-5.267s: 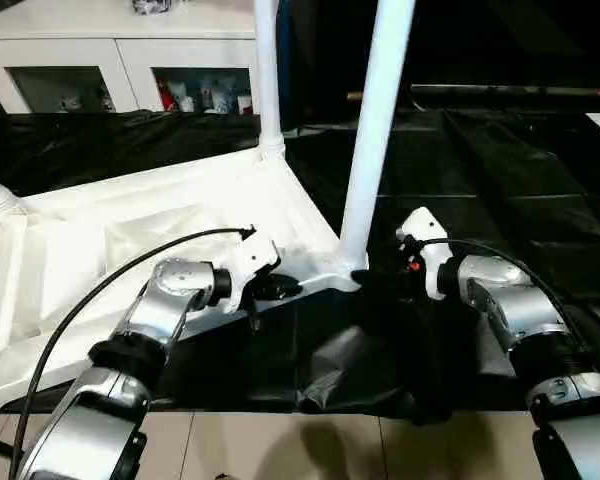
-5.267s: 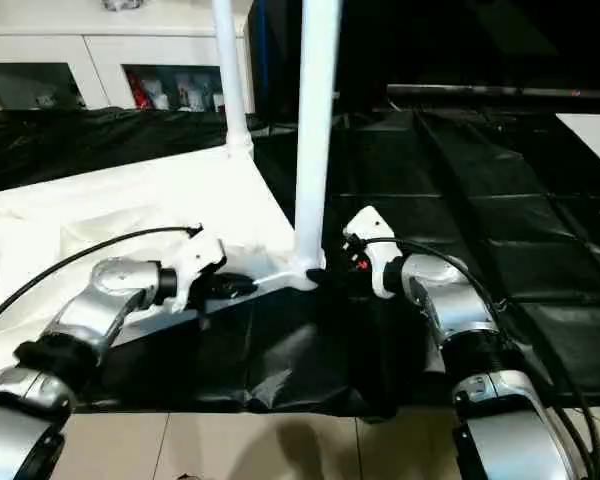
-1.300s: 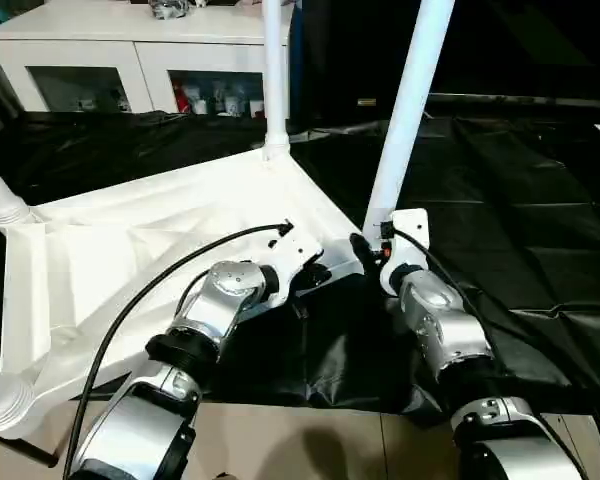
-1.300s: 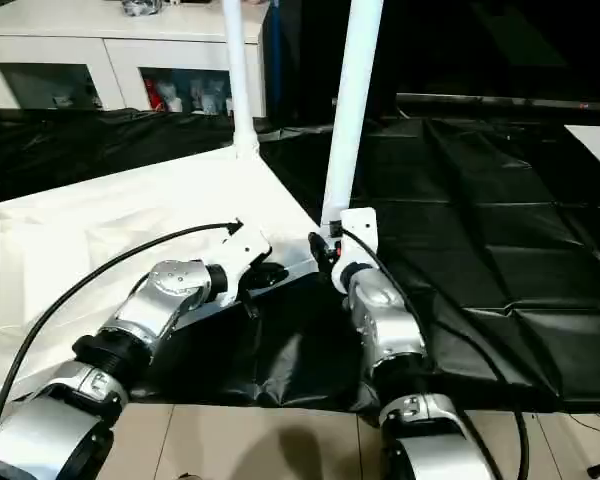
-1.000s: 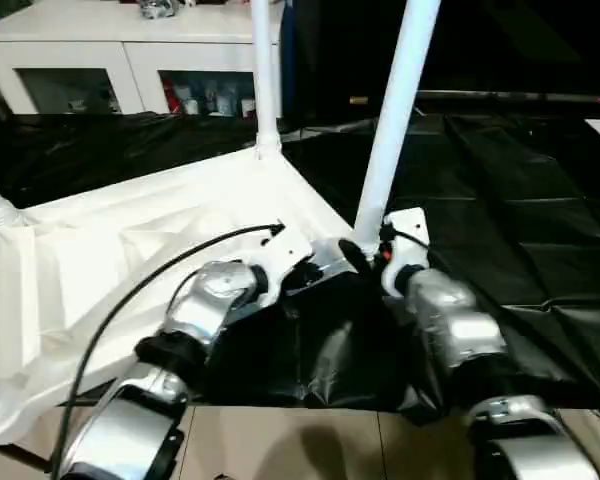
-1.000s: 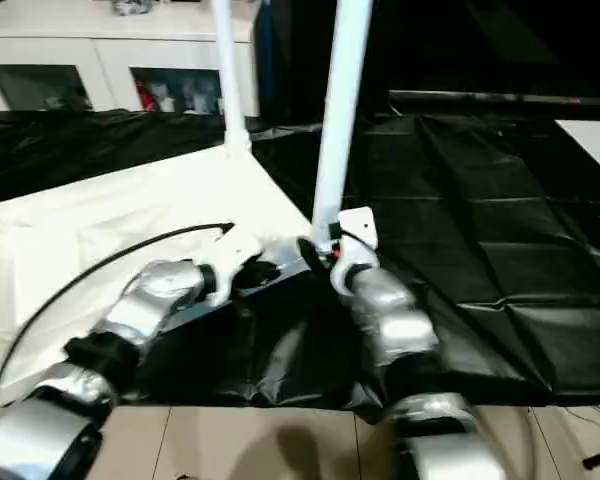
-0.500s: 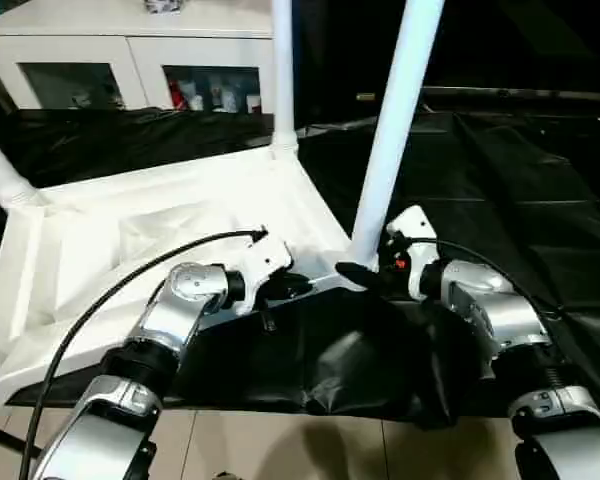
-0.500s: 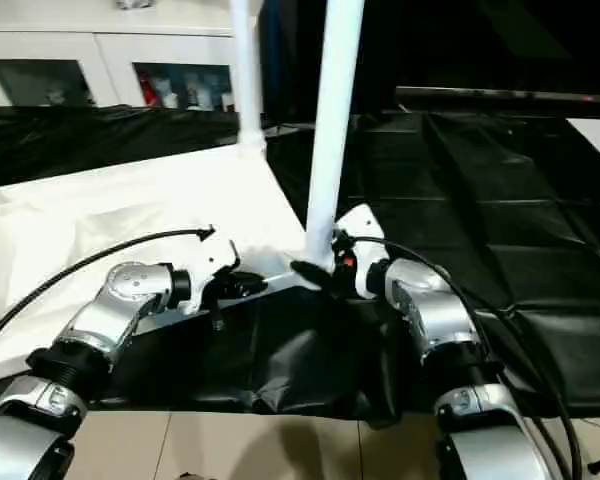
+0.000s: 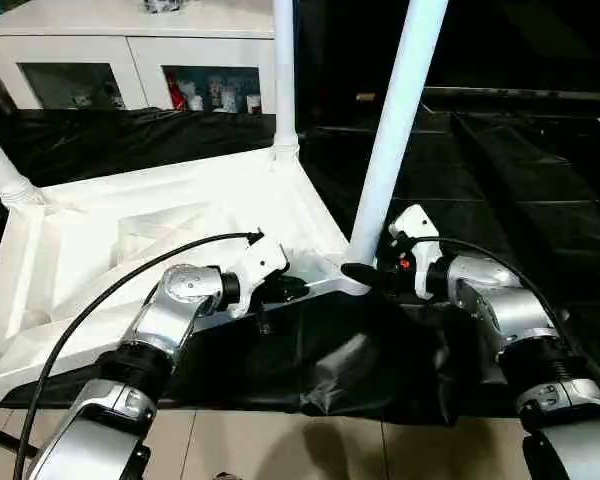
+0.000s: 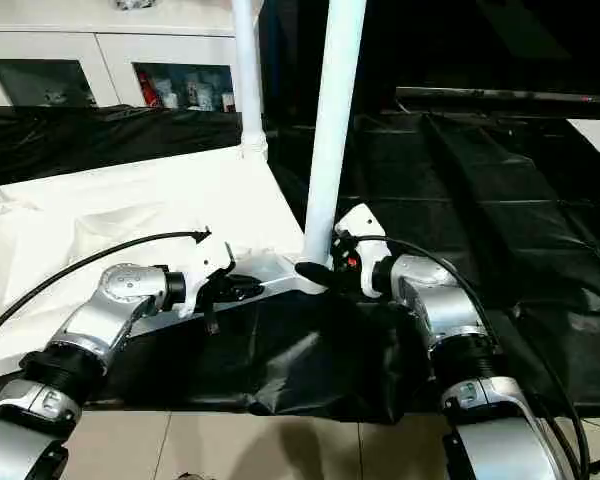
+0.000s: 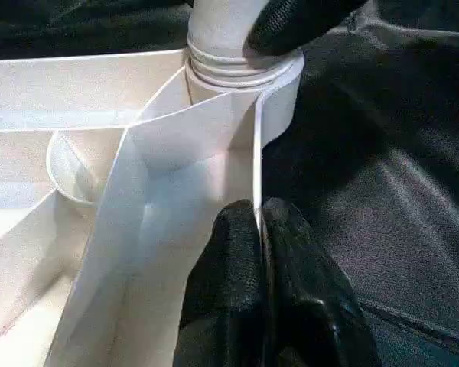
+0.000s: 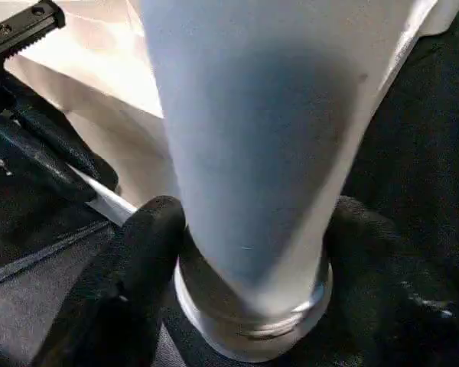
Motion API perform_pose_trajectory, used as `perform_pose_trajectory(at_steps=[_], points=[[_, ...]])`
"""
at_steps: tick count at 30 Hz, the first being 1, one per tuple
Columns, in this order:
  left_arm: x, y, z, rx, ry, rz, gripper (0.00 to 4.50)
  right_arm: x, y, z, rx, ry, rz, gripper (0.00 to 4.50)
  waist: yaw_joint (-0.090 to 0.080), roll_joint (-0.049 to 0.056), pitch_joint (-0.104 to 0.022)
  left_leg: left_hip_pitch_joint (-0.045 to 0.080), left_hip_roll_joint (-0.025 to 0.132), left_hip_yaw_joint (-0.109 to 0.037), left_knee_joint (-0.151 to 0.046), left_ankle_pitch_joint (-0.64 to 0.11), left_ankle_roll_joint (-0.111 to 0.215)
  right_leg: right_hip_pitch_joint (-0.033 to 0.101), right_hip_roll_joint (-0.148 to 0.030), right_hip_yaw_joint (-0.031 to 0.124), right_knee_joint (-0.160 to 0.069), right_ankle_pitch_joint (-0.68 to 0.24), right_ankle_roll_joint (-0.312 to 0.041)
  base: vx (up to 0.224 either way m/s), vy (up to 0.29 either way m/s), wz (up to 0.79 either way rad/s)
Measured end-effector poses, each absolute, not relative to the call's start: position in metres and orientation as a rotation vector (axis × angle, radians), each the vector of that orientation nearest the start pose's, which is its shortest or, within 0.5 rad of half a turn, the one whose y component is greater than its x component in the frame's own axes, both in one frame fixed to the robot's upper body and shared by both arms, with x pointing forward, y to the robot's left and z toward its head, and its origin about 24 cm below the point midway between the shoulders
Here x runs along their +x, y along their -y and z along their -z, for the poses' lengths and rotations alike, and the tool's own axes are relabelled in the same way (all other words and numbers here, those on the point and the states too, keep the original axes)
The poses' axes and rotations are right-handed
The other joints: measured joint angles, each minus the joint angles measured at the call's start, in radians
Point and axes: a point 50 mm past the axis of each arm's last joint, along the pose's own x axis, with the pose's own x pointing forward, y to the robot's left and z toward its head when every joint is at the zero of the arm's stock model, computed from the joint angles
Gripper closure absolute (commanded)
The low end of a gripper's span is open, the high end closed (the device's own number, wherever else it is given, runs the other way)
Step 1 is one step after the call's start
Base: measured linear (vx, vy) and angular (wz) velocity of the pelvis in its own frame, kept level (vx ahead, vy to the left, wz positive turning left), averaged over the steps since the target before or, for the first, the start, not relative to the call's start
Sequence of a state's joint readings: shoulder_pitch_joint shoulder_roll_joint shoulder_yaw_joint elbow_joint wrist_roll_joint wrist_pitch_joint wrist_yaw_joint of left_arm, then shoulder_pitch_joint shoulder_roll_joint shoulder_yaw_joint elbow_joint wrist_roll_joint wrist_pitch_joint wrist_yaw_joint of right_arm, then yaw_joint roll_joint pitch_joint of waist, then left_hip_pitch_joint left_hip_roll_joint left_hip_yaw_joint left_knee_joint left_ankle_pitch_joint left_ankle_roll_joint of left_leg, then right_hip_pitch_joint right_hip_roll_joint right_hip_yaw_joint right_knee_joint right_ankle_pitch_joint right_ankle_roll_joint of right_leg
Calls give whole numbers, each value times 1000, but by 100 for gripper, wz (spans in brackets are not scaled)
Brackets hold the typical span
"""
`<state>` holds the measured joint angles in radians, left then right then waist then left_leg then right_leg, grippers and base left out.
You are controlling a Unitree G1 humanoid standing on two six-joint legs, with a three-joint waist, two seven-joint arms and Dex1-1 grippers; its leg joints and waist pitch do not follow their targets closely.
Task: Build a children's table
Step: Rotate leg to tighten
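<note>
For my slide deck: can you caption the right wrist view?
Right gripper with black fingers on either side of the white leg near its base, the tabletop behind.

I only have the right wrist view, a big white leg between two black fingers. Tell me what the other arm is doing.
Observer: The left gripper is shut on the thin side wall of the tabletop, close to that leg's socket.
Operator: Report how many legs are standing.
Observer: Three show: the near leg in the right gripper, the far leg behind it, and the left leg.
Operator: Say what's behind the table.
Observer: A white cabinet with glass doors.
</note>
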<state>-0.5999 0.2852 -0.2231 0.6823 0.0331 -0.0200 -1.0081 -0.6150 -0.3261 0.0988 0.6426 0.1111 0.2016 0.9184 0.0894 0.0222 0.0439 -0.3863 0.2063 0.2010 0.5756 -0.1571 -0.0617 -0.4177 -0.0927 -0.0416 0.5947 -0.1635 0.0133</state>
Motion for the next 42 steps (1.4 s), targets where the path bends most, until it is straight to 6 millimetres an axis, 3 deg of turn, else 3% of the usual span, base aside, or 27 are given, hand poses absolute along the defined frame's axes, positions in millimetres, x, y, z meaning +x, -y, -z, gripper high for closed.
perform_pose_trajectory(at_steps=[4, 9, 13, 18, 24, 28, 31, 37, 39, 42], points=[[327, -123, -47, 366, -312, 1157, 450, 341, 151, -63, -135, -326, -918, 206, -1, 0, 0, 1, 0, 0, 0, 0, 0, 1, 0, 0, 0, 0, 0, 0, 0, 0], [332, -121, -46, 358, -317, 1086, 450, 346, 136, -57, -86, -284, -790, 238, -14, -2, 0, 2, 0, -1, 1, 0, 0, 1, 0, 0, 1, 1, -1, 0, 0, 0], [341, -106, -46, 365, -315, 1012, 450, 351, 127, -53, -32, -265, -592, 245, -25, -4, 0, 2, -1, -1, 2, 0, 0, 1, 0, 1, 0, -1, 2, 0, 0, 0], [348, -83, -45, 356, -326, 947, 450, 351, 117, -48, 16, -255, -372, 246, -22, -6, -1, 2, -1, -1, 2, 0, 0, 5, -1, 1, -2, -1, 2, 0, 0, 0], [350, -71, -43, 360, -327, 907, 450, 353, 107, -47, 51, -254, -219, 246, -22, -6, -1, 3, -2, -2, 1, 0, 0, 8, -1, 1, -5, -1, 3, 0, 0, 0], [350, -71, -43, 366, -323, 907, 450, 353, 107, -46, 47, -244, -214, 246, -24, -6, -1, 3, -2, -3, -1, 0, 0, 10, 0, 0, -12, -1, 3, 0, 0, 0], [350, -72, -44, 377, -316, 917, 450, 352, 108, -46, 47, -229, -236, 176, -26, -6, -1, 2, -2, -3, -1, 0, 0, 11, 0, 0, -16, -1, 3, 0, 0, 0], [351, -90, -45, 375, -314, 930, 450, 348, 114, -47, 12, -222, -458, 135, -41, -7, -1, 3, -1, -2, -2, 0, 0, 10, 0, -1, -16, 2, 2, 0, 0, 0], [349, -98, -45, 382, -309, 956, 450, 345, 118, -48, -19, -225, -546, 99, -42, -6, -1, 4, -1, -3, -6, 0, 0, 10, 0, -3, -15, 2, 2, 0, 0, 0], [347, -106, -46, 385, -304, 991, 450, 341, 125, -51, -48, -231, -649, 89, -37, -6, -1, 4, 0, -3, -9, 0, 0, 9, 1, -5, -15, 5, -3, 0, 0, 0]])
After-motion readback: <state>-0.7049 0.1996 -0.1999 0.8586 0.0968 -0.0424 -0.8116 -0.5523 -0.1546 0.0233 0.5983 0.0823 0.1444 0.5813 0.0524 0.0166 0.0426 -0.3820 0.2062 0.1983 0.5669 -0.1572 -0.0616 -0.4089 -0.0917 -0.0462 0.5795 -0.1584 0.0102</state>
